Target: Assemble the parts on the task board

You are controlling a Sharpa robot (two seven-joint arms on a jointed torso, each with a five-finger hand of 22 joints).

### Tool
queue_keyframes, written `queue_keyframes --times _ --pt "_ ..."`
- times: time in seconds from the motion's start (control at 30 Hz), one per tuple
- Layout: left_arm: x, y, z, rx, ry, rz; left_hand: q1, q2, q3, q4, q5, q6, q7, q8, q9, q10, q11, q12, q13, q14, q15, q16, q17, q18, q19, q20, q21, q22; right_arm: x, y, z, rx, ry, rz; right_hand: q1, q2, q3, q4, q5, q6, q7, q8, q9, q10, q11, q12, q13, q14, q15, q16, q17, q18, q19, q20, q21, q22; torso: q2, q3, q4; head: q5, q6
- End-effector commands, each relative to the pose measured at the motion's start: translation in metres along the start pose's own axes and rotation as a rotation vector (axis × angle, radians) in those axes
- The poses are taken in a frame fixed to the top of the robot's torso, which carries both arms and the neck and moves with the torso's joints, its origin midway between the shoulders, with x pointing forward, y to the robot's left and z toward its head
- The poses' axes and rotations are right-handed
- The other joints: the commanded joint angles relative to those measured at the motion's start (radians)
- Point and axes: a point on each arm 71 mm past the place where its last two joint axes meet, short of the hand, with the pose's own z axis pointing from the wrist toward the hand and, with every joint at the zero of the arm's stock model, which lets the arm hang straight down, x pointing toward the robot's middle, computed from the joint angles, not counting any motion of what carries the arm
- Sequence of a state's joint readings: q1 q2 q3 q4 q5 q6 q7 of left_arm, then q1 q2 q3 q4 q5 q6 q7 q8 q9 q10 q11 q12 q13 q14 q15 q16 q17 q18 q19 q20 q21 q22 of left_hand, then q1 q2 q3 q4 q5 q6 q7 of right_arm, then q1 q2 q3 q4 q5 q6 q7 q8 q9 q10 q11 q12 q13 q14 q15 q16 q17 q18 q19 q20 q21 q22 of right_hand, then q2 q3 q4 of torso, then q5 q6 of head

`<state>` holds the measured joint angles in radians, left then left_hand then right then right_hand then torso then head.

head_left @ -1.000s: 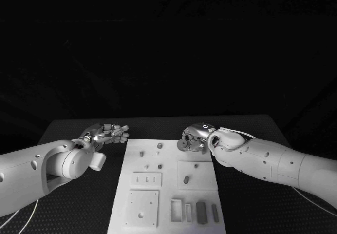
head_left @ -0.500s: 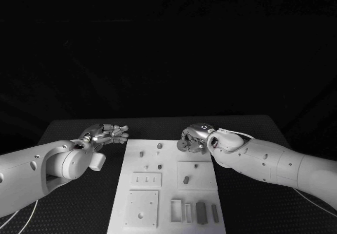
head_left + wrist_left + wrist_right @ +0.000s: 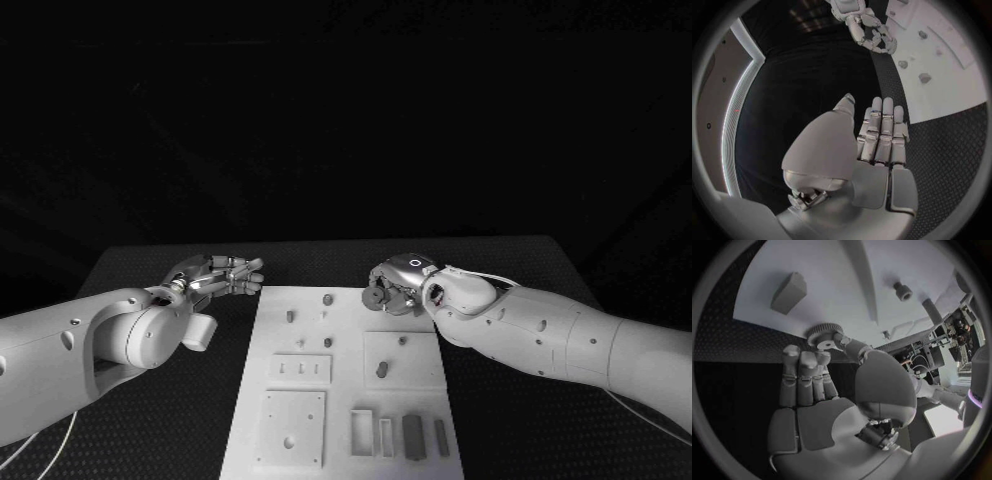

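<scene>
The white task board (image 3: 346, 385) lies in the middle of the table. Small pegs (image 3: 327, 298) stand near its far end, and another part (image 3: 382, 369) sits on a raised square. My right hand (image 3: 394, 288) hovers over the board's far right corner and pinches a small round gear (image 3: 824, 334) between thumb and fingertips; from the head camera the gear (image 3: 375, 296) is a dark disc under the hand. My left hand (image 3: 219, 272) is off the board's far left corner, its fingers (image 3: 879, 132) stretched out straight, holding nothing.
A wedge-shaped block (image 3: 789, 290) and a short peg (image 3: 902, 290) stand on the board ahead of the gear. Long slots and bars (image 3: 414, 436) lie at the board's near end. The right hand (image 3: 870, 32) shows across the board (image 3: 948, 75) from the left wrist.
My right hand with the gear has stayed nearly still over the board's far end. The left hand has stayed where it was.
</scene>
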<state>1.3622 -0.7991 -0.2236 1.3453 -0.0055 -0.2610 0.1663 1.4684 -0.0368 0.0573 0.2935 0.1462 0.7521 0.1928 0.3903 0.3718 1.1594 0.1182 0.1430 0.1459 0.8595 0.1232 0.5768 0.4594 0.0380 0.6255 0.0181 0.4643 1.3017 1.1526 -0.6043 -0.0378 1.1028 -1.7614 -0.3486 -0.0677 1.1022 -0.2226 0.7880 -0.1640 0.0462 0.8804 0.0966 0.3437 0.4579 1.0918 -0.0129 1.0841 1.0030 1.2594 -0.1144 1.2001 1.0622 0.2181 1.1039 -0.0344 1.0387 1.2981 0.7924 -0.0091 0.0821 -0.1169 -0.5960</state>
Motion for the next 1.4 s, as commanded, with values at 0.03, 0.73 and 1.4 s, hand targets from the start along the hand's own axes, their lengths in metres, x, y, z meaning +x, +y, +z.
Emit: queue_keyframes --times 0.03,0.73,1.4 --pt "0.002 -0.001 0.0 0.003 0.004 0.002 0.0 0.006 -0.004 -0.003 -0.004 0.004 0.005 -0.007 0.002 -0.001 0.003 -0.005 0.001 -0.005 -0.001 0.005 -0.001 0.004 0.007 0.004 -0.005 -0.002 0.015 0.001 -0.005 0.014 0.047 -0.048 0.005 0.004 0.003 0.001 0.002 0.18 -0.011 0.015 0.014 -0.004 -0.01 0.004 -0.001 -0.001 -0.007 0.002 -0.001 0.044 0.006 -0.001 0.004 -0.001 0.0 0.0002 -0.001 0.0 0.002" --pt "0.0 -0.001 0.0 0.004 -0.007 0.005 0.001 0.007 -0.004 -0.003 -0.003 0.004 0.005 -0.008 0.002 -0.001 0.003 -0.005 0.001 -0.005 0.0 0.005 -0.001 0.004 0.007 0.004 -0.005 -0.002 -0.022 0.033 -0.011 -0.019 -0.17 -0.177 -0.024 -0.054 0.034 0.054 0.002 0.193 -0.017 0.019 0.02 0.012 -0.017 0.008 -0.022 0.015 -0.013 0.001 -0.008 0.044 0.023 0.0 0.013 -0.01 -0.002 -0.0014 -0.0005 0.008 0.009" --pt "0.002 -0.002 0.001 0.007 -0.008 0.006 0.002 0.007 -0.004 -0.003 -0.003 0.004 0.005 -0.009 0.002 -0.001 0.003 -0.006 0.001 -0.005 0.0 0.006 -0.002 0.004 0.007 0.004 -0.005 -0.001 -0.034 0.086 -0.009 -0.093 -0.252 -0.186 -0.028 -0.076 0.054 0.07 0.002 0.208 -0.024 0.024 0.023 0.033 -0.023 0.006 -0.038 0.032 -0.015 -0.003 -0.016 0.044 0.033 0.0 0.017 -0.016 0.0 -0.0026 0.0033 0.026 0.015"
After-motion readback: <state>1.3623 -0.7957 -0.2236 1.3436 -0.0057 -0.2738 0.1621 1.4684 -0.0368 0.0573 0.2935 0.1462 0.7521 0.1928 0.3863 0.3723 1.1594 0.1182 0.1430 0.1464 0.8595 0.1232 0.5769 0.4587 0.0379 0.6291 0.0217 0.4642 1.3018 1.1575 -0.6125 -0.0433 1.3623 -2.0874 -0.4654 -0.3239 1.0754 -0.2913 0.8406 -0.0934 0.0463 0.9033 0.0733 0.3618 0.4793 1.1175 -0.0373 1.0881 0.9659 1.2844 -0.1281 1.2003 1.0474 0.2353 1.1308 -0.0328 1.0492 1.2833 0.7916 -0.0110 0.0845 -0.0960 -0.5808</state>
